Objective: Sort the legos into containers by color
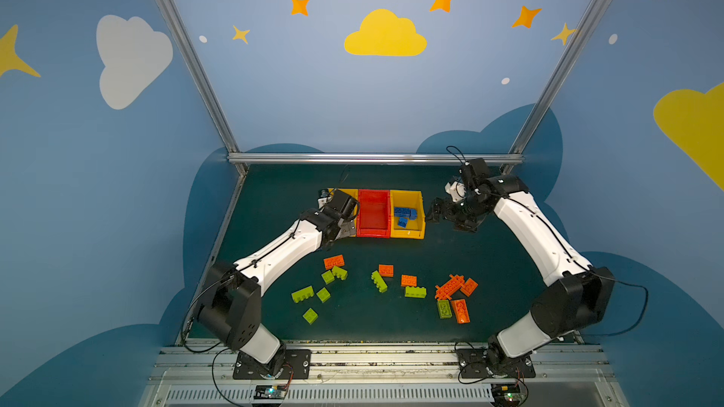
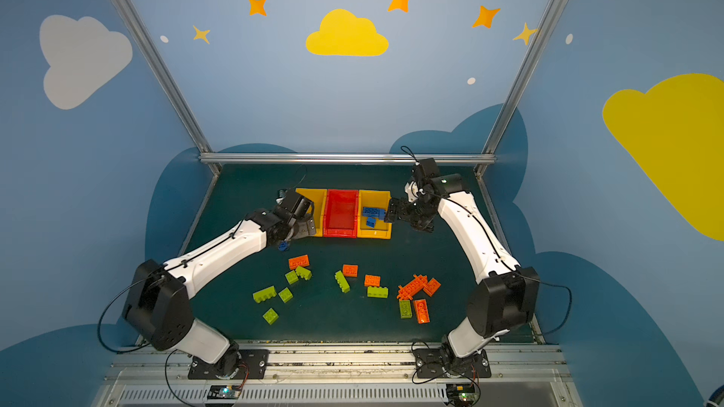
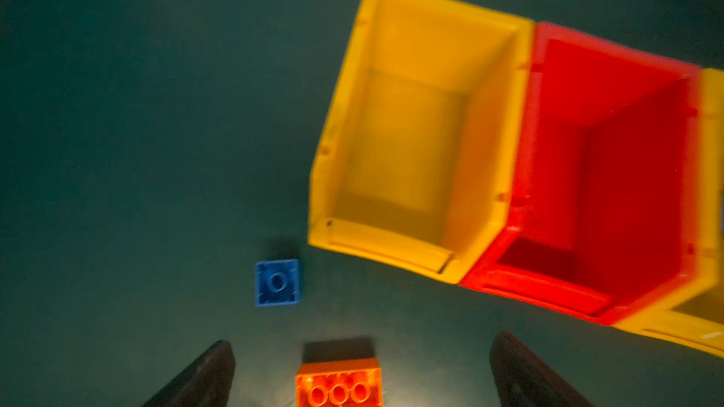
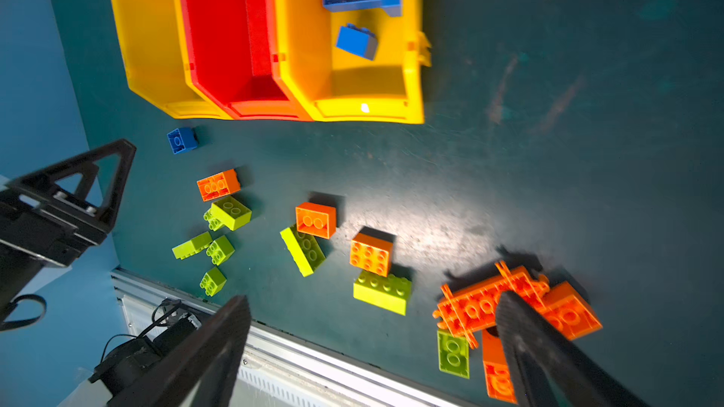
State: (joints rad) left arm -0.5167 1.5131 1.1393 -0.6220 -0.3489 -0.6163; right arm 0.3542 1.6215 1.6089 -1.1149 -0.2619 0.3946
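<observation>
**Stray blue brick: left hand is nearer**

The left hand [image 3: 364, 346] and right hand [image 4: 374, 297] both stand spread, holding nothing. We find the small square blue plastic brick [image 3: 277, 283] underside up on the desk [image 3: 117, 150]. It lies just before the empty yellow plastic bin [image 3: 391, 252], close ahead of the left hand. The yellow plastic bin holding blue bricks [image 4: 368, 111] lies to the right of the red plastic bin [image 3: 548, 291].

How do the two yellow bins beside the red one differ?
The right-hand yellow bin holds blue bricks; the left-hand yellow bin is empty. In a top view the left arm overlaps the left-hand bin; the right-hand one shows whole. Both share shape and touch the red bin.
</observation>
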